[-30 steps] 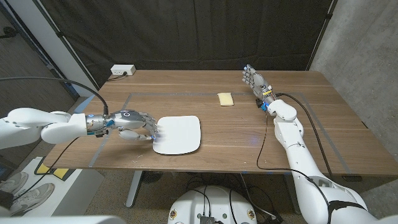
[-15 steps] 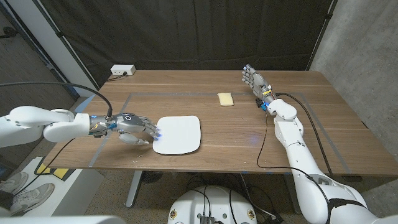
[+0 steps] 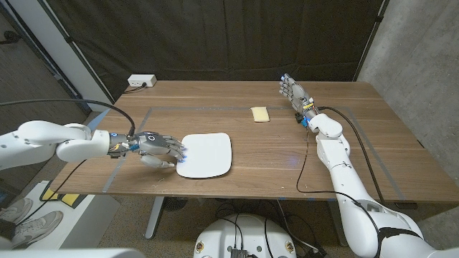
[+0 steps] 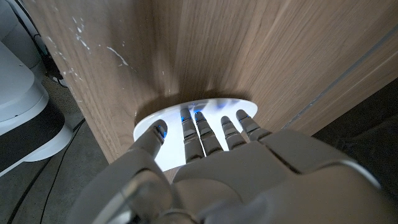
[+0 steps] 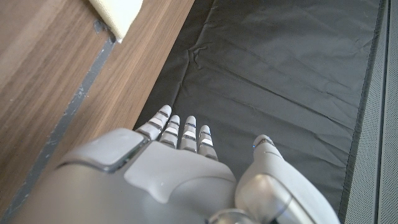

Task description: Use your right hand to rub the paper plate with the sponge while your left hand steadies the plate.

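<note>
Plate (image 3: 206,155): white, rounded square, empty

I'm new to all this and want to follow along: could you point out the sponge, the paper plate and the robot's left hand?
sponge (image 3: 259,114), head view, middle of its yellow top.
paper plate (image 3: 209,156), head view, bare white centre.
left hand (image 3: 157,146), head view, back of the hand, fingertips at the plate's edge.

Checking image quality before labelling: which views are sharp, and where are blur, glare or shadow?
Head view: evenly lit and sharp, paper plate bright, not blown out. Left wrist view: left hand close and soft, plate casts a dark shadow on the wood. Right wrist view: right hand slightly soft, sponge cropped at the edge.
</note>
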Available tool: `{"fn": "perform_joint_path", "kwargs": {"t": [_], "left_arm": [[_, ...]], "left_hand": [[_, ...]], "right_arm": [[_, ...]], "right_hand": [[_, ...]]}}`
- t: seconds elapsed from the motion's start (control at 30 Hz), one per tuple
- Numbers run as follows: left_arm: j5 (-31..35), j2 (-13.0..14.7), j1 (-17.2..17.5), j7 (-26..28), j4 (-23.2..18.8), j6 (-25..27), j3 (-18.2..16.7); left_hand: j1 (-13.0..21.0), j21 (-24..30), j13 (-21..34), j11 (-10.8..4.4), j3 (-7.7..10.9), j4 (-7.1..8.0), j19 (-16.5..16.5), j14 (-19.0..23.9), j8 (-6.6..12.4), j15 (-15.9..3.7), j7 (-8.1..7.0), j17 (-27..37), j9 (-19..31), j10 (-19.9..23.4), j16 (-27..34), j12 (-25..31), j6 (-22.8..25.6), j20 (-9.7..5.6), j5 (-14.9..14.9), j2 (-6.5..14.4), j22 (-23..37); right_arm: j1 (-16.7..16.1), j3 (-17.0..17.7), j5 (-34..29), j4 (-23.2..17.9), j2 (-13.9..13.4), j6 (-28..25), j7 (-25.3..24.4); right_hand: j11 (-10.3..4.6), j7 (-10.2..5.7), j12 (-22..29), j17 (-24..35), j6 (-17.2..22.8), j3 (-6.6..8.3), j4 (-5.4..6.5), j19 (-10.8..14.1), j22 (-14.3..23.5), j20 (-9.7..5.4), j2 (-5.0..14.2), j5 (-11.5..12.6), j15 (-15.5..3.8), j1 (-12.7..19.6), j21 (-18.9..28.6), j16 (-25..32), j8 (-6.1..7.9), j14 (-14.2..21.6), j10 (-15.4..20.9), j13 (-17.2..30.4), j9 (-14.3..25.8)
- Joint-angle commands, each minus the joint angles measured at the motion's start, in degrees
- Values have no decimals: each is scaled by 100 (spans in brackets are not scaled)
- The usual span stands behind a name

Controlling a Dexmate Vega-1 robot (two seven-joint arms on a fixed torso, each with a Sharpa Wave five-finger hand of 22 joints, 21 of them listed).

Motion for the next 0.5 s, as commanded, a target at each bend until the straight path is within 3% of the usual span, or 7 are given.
{"fn": "perform_joint_path", "kwargs": {"t": [0.03,0.27,0.5], "left_arm": [[336,-212,-168,-336,10,-116,46],[247,-339,-276,-597,100,-186,81],[206,-427,-362,-759,182,-282,121]], "left_hand": [[-76,-4,0,13,-8,87,-40,-25,-27,-630,-8,8,32,-58,43,-23,-66,-15,13,21,12],[-176,71,-1,62,-23,197,175,243,-27,-706,29,-13,29,-15,137,18,-76,-25,22,-13,11],[-234,130,-2,101,-9,253,356,565,43,-704,96,-34,25,154,198,77,114,-3,35,-57,8]], "right_arm": [[62,-27,-77,-10,-27,-60,-27],[-44,-304,-793,-787,-159,-1055,-401],[-155,-870,-2036,-1745,-262,-2474,-927]], "right_hand": [[-20,-4,-4,9,74,34,-18,-4,14,30,18,11,62,35,-10,17,-21,2,45,5,-6],[-55,-33,14,1,133,71,-67,13,13,-30,39,24,-10,106,-22,29,0,50,107,5,-7],[-33,60,158,-2,549,163,-364,315,18,48,-71,38,18,447,30,130,99,624,595,6,-8]]}}
